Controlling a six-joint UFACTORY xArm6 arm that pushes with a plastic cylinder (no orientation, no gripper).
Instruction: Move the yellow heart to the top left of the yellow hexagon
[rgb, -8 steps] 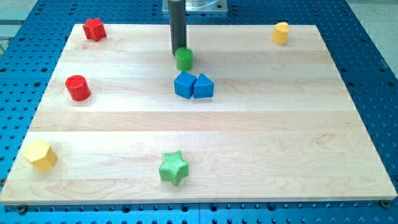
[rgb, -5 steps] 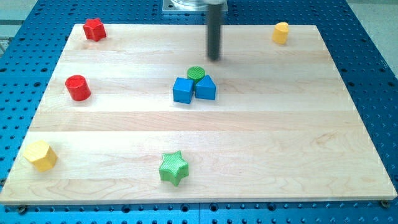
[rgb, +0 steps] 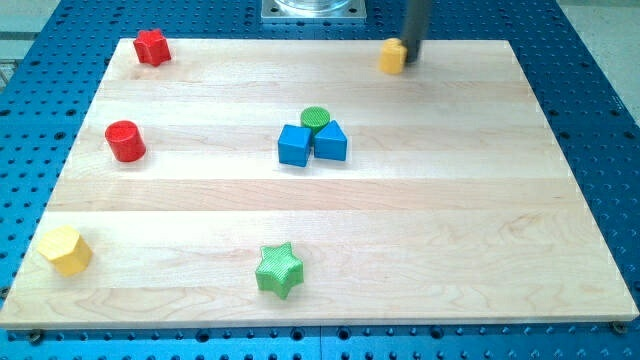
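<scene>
The yellow heart (rgb: 392, 57) lies near the view's top edge of the wooden board, right of centre. My tip (rgb: 413, 60) stands right against its right side. The yellow hexagon (rgb: 65, 249) sits at the board's bottom left corner, far from both.
A green cylinder (rgb: 315, 119) rests against a blue cube (rgb: 294, 145) and a blue triangular block (rgb: 331, 142) mid-board. A red cylinder (rgb: 125, 141) is at the left, a red star (rgb: 151, 46) at the top left, a green star (rgb: 278, 269) at the bottom.
My tip moved from the green cylinder rightwards to the yellow heart. The green cylinder shifted down against the blue blocks. The yellow heart slid left along the top edge.
</scene>
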